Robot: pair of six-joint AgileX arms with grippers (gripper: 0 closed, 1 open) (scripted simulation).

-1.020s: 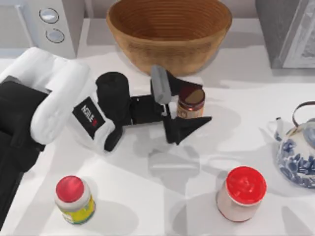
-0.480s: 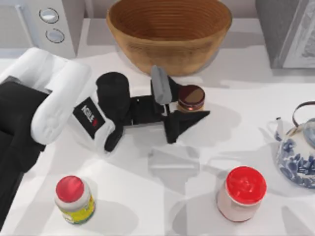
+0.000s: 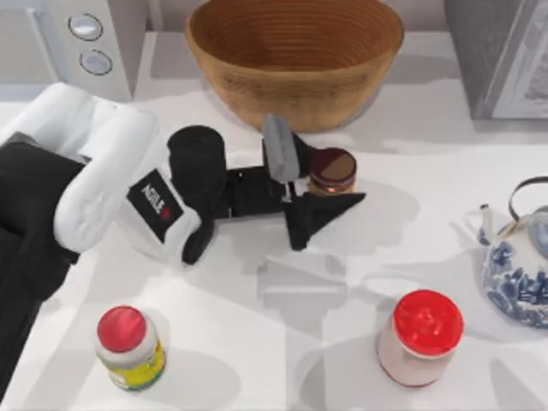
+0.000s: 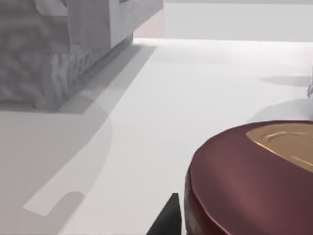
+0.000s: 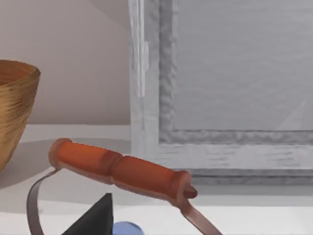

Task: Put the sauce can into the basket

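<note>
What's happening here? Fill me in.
The left claw has closed on the can, which stands on the table just in front of the basket. The can has not been lifted yet. Two red-lidded jars and a teapot stand apart from it, untouched.

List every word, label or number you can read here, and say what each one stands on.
"AGILEX", white letters with a small red mark, on the black plate of the left arm's white wrist housing.
The yellow-green label on the red-lidded jar: print too blurred to read.
The sauce can label: no print can be made out.
</note>
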